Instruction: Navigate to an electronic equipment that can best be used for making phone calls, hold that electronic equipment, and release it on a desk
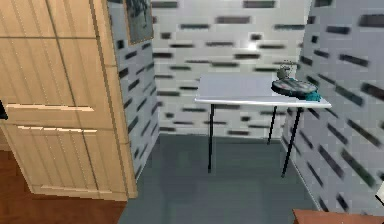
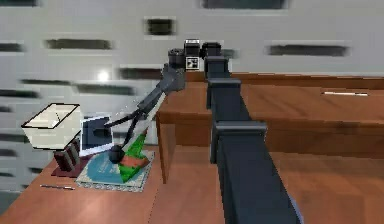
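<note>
No phone could I pick out for sure. The nearest thing to one was a white-framed blue rectangle at the lower left of the arm side view. It sat right by the tips of the gripper (image 2: 125, 150), beside a flat green and teal sheet (image 2: 112, 172) lying on the wooden desk (image 2: 190, 195). With those things on the desk behind the thin fingers (image 2: 145, 108), I could not tell whether the claw had hold of anything. The arm (image 2: 235, 140) was a dark, square-edged bar rising from the bottom edge. Left of the fingers stood a lamp (image 2: 50, 124) with a boxy white shade, and the white-framed blue rectangle (image 2: 96, 134) leaned beside it. In the forward view a smooth white table (image 1: 235, 92) on thin dark legs stood centre right, bearing a round grey disc (image 1: 292, 84), with a panelled wooden cabinet (image 1: 60, 95) at the left
</note>
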You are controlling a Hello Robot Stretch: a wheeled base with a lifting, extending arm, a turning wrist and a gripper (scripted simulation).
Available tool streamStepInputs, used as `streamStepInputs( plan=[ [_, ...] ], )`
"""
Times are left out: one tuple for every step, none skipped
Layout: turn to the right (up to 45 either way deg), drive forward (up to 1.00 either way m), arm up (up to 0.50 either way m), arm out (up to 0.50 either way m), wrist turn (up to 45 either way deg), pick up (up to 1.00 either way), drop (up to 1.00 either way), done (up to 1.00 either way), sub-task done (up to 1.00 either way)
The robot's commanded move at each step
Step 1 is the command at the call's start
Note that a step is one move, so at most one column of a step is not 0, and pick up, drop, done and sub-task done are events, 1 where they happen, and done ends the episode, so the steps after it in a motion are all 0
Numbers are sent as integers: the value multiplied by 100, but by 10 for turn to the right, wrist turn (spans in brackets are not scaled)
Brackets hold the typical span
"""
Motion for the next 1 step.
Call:
streamStepInputs(
  plan=[
    [0, 0, 0, 0, 450, 0, 0, 0, 0]
  ],
)
